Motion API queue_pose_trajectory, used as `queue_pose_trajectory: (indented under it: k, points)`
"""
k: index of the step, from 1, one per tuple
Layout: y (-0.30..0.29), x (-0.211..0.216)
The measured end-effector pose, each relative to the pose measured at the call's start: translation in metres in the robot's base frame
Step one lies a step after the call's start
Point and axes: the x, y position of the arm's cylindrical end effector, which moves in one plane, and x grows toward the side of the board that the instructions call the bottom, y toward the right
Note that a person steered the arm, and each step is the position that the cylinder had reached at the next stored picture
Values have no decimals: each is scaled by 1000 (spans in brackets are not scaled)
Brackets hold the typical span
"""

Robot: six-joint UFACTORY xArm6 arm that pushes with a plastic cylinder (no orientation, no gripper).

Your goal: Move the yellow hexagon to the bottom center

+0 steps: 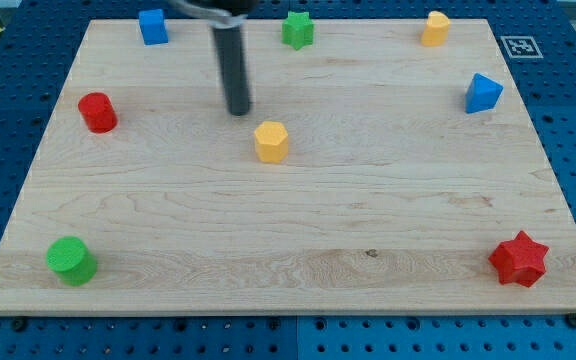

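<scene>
Take the yellow hexagon (271,141) as your landmark: it sits a little above the middle of the wooden board (288,250), with a wide run of bare wood between it and the board's bottom edge. That is the block you have to bring to the bottom centre, so most of the job lies ahead.

My tip (239,110) stands just up and to the view's left of the hexagon, near it but apart; a strip of wood shows between them. The tool is a plain rod with nothing that opens or closes, and it holds nothing. I judge that spot to suit a push down the board, though you may want the tip more squarely above the hexagon, so the block goes straight down and not off to the view's right.

The other blocks lie well away from the hexagon:
- red cylinder (97,112) far to its left
- green cylinder (71,260) far down-left
- red star (519,259) far down-right
- blue triangular block (483,93) far right
- blue cube (152,26), green star (297,29) and a second yellow block (434,28) above it, along the top edge
</scene>
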Motion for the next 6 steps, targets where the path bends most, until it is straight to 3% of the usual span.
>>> queue_pose_trajectory:
  k: [1, 6]
  points:
    - [16, 40]
    - [21, 55]
